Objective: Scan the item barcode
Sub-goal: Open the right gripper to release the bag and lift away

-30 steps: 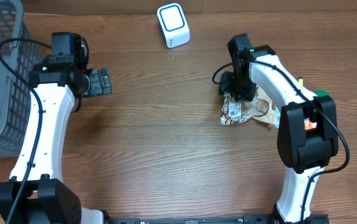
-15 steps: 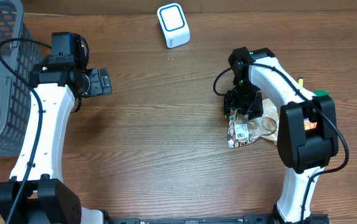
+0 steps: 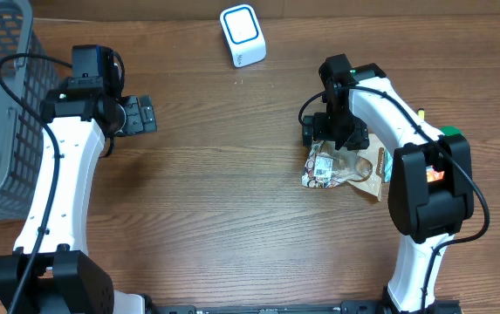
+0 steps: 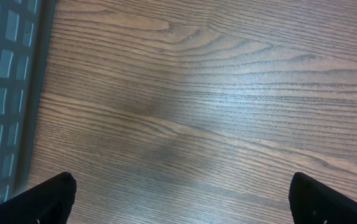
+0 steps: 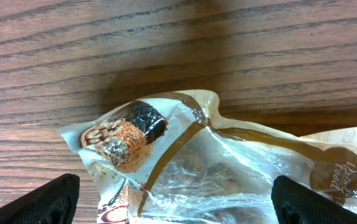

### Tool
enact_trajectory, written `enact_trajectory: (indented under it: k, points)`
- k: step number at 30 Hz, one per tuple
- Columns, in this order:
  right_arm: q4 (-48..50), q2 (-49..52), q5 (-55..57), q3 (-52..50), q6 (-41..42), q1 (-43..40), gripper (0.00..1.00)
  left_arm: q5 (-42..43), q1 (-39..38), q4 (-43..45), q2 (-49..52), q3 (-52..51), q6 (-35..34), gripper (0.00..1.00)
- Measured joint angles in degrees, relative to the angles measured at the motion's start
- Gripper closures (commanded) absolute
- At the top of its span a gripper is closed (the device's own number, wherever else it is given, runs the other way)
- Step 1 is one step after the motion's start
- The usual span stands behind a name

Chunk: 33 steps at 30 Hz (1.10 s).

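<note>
Snack packet (image 3: 335, 166) | just released onto table (image 3: 232, 201), white label up | right gripper (image 5: 178, 199) newly spread above it | left gripper (image 4: 181, 196) apart, idle | scanner (image 3: 243, 35) well apart: regrasp likely

- The left arm (image 3: 62, 174) is showing smooth white curved shells, rising from a black base (image 3: 53, 283).
- A thin black cable (image 3: 0, 77) is looping out at the end farthest from that base.
- The right arm (image 3: 380, 105) is wearing matching white shells, with an orange item lying on the table beside its black housing.
- The left fingertips (image 4: 50, 199) are showing as matte black wedges.
</note>
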Motion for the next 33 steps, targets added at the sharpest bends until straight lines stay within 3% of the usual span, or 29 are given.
enact_trajectory:
  k: [16,33]
  points:
    - [-2.2,0.0,0.0,9.7,0.0,0.0,0.00,0.0,0.0,0.0,0.0,0.0,0.0,0.00]
    - [1.1,0.0,0.0,10.0,0.0,0.0,0.00,0.0,0.0,0.0,0.0,0.0,0.0,0.00]
